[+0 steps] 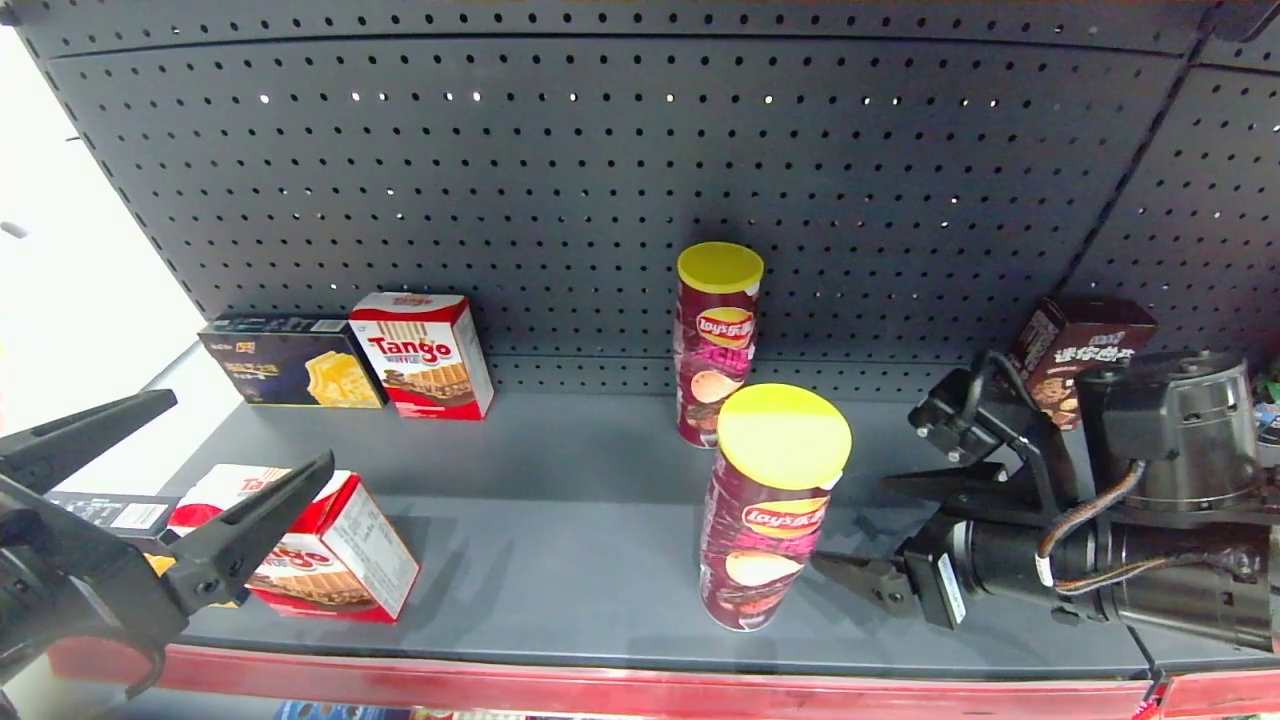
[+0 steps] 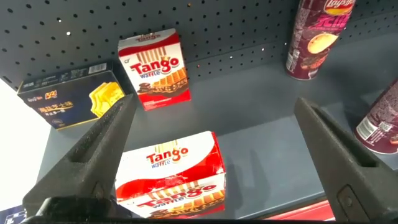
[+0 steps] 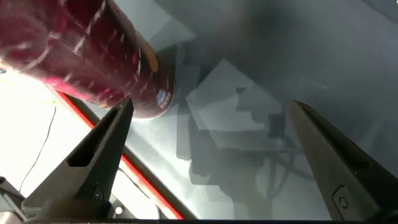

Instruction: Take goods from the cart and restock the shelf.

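Note:
Two maroon chip cans with yellow lids stand upright on the grey shelf (image 1: 560,520): one at the back (image 1: 718,340) (image 2: 314,37), one near the front edge (image 1: 775,510) (image 2: 382,121) (image 3: 81,50). My right gripper (image 1: 850,522) (image 3: 211,104) is open just right of the front can, low over the shelf and holding nothing. A red-and-white wafer box (image 1: 330,550) (image 2: 171,171) lies at the front left. My left gripper (image 1: 248,430) (image 2: 214,102) hangs open above it, empty. A second wafer box (image 1: 425,355) (image 2: 154,65) stands at the back.
A dark box with a yellow picture (image 1: 290,360) (image 2: 71,96) stands left of the rear wafer box. A brown cookie box (image 1: 1080,350) sits at the back right behind my right arm. A pegboard wall (image 1: 600,180) backs the shelf, with a red strip (image 1: 600,690) along its front.

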You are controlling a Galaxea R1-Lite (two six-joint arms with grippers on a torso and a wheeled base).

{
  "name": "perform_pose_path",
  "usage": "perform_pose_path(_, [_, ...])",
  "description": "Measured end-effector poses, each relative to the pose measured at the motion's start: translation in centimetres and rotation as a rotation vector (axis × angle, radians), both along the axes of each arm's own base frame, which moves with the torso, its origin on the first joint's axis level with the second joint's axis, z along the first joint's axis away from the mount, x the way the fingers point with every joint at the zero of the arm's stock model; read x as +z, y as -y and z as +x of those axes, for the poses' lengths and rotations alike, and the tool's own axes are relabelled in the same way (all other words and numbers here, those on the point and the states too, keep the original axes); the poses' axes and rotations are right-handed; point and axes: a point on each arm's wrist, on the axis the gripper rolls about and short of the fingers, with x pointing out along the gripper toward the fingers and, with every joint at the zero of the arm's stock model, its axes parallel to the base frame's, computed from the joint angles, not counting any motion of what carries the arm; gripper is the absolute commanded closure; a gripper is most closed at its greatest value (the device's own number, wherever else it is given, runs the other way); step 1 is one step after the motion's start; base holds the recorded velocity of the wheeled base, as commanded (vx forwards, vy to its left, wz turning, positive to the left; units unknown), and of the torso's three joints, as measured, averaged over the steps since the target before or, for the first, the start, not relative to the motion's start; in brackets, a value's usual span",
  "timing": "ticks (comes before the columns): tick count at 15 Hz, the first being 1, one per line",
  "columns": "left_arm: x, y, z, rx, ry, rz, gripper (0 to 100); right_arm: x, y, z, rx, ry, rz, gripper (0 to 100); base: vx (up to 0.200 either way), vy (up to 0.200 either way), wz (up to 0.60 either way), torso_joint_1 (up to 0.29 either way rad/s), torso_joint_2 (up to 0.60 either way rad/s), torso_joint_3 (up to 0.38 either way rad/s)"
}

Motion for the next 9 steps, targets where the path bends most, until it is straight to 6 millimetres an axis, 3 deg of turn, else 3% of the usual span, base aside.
perform_pose_path(9, [-0.22, 0.04, 0.06, -0.001, -0.009, 0.004, 0, -0.57, -1.04, 0.58, 0.02, -0.012, -0.009, 0, 0.0, 0.0, 0.0, 0.0, 0.0, 0.0])
